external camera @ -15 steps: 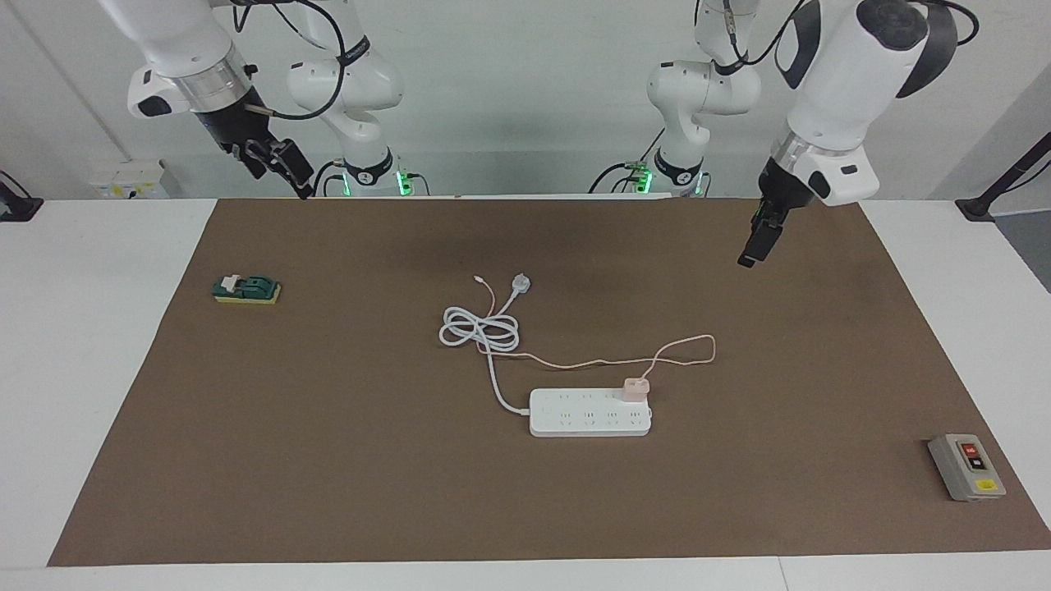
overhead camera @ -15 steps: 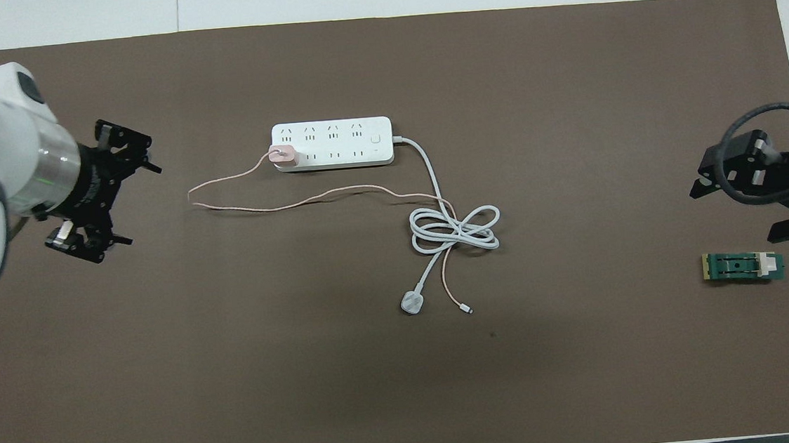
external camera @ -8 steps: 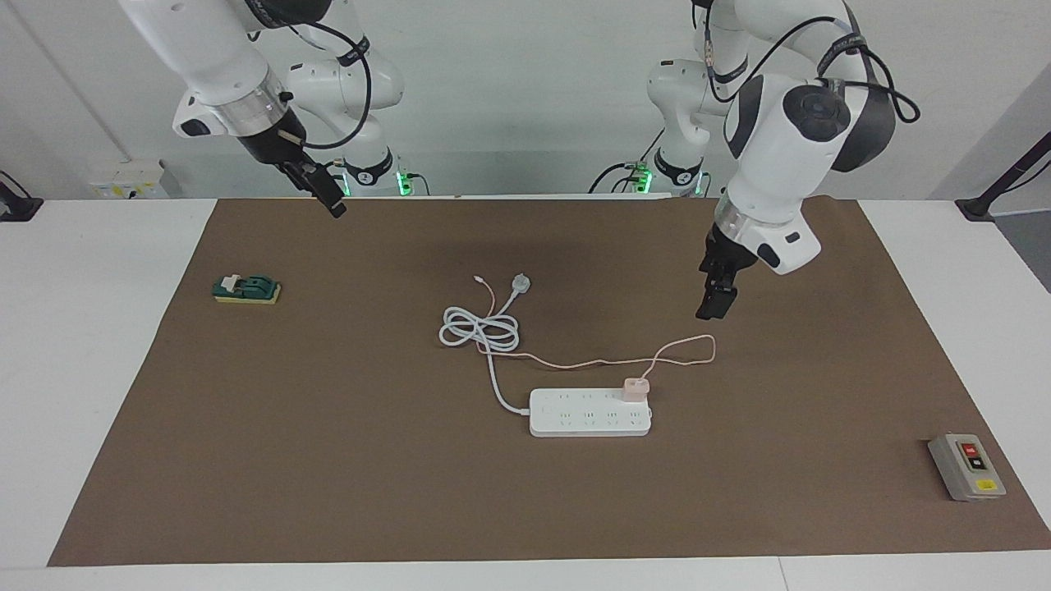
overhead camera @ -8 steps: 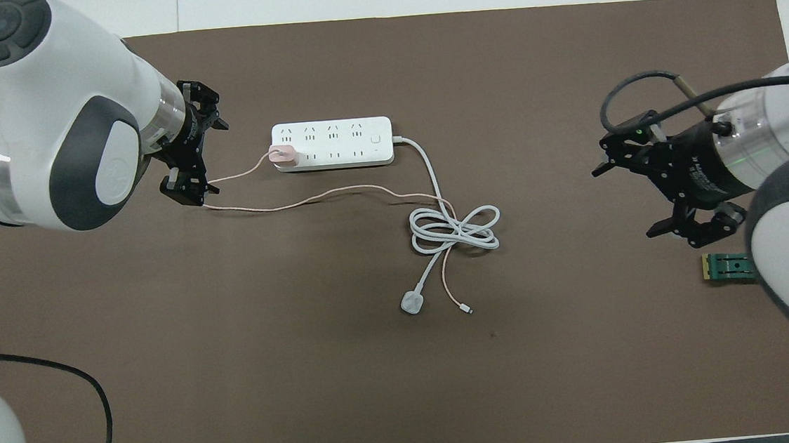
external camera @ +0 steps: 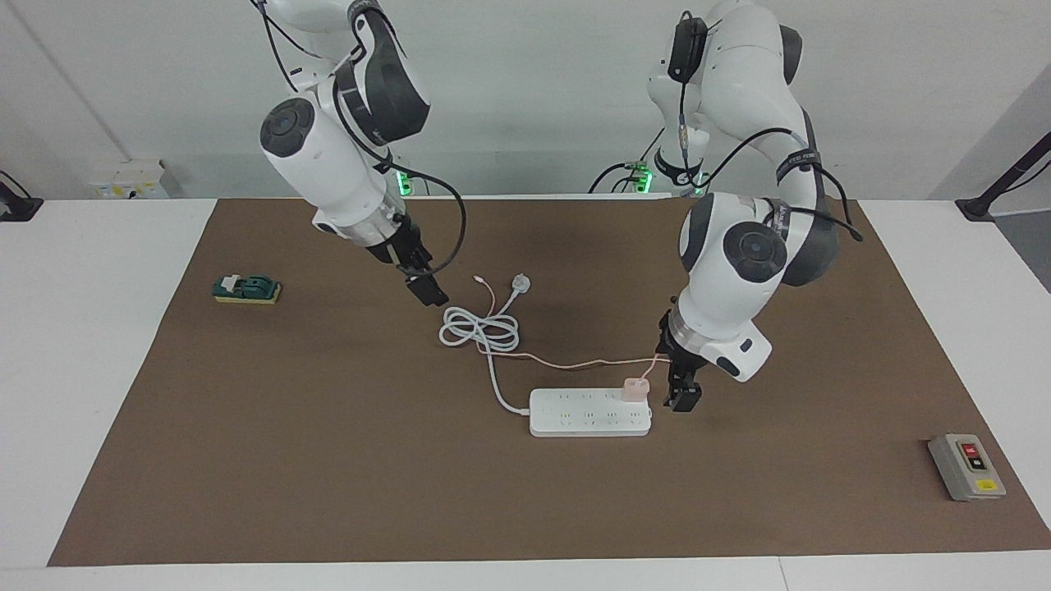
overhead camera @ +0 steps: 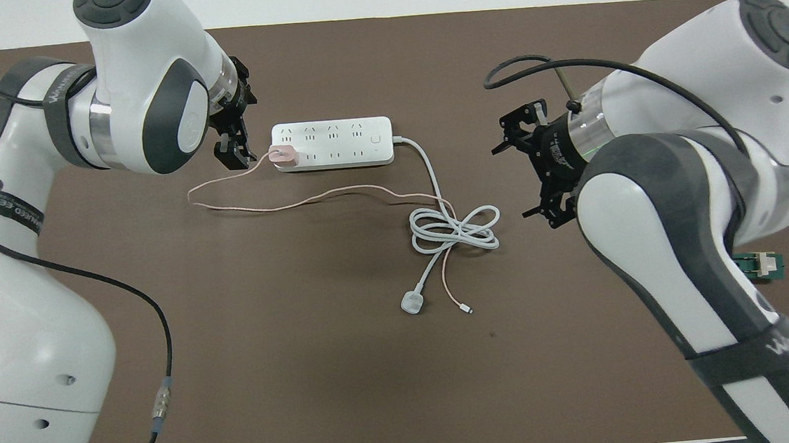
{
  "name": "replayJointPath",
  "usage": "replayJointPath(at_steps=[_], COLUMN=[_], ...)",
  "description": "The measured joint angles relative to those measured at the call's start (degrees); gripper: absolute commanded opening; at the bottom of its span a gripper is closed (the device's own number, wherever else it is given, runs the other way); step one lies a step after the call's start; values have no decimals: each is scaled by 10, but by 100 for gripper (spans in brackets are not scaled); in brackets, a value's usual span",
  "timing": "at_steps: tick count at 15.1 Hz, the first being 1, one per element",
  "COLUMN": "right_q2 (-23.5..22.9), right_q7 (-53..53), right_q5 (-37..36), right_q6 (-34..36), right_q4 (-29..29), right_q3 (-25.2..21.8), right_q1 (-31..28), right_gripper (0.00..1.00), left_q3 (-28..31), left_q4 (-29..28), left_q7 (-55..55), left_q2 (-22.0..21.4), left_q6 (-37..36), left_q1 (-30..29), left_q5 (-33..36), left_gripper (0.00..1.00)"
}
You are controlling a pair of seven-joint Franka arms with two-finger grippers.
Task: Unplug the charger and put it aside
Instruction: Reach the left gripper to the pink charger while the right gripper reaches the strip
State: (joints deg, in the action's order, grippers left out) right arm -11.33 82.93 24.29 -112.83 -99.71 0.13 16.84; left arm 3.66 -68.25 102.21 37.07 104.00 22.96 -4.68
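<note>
**Both arms out over the mat, charger plugged in**

I see the brown mat (external camera: 328, 460) covering most of the table (external camera: 90, 369). The left arm (external camera: 739, 271) reaches in over the mat toward its own end of the strip; the right arm (external camera: 328, 164) reaches over the mat near the cord coil.

The strip (external camera: 589, 413) lies mid-mat, 2 rows of sockets up. Its white cord (external camera: 480, 330) runs to a loose coil nearer the robots and ends in a round plug (external camera: 520, 284).

The charger (external camera: 635, 387) sits upright in the strip's end socket, on the row nearer the robots, toward the left arm's end. Its pink cable (overhead camera: 259, 207) loops out from it and trails across the mat to the coil.

Left gripper (external camera: 682, 400): just beside the charger, well above the table by the strip's end, fingers apart, holding nothing. Right gripper (external camera: 430, 292): over the mat beside the coil, empty; its fingers are wide apart.

A grey switch box (external camera: 966, 467) lies at the left arm's end, a green block (external camera: 247, 289) at the right arm's end.
</note>
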Motion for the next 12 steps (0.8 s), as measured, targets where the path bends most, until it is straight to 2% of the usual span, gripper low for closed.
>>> replayJointPath(at_steps=[4, 8, 12], right_q2=[-59, -143, -209], right_q7=[47, 58, 59], right_q5=[95, 190, 232], right_q6=[-95, -175, -188], right_q4=[5, 39, 98], right_q3=[0, 0, -1], right_q1=[29, 65, 70], right_gripper=[100, 100, 100], left_q3=[1, 1, 1], left_q4=[7, 3, -17], left_q7=[9, 41, 62], left_q2=[7, 7, 6], left_q6=[6, 6, 6], left_q1=[7, 17, 26], left_q5=[14, 17, 19], left_gripper=[100, 100, 100])
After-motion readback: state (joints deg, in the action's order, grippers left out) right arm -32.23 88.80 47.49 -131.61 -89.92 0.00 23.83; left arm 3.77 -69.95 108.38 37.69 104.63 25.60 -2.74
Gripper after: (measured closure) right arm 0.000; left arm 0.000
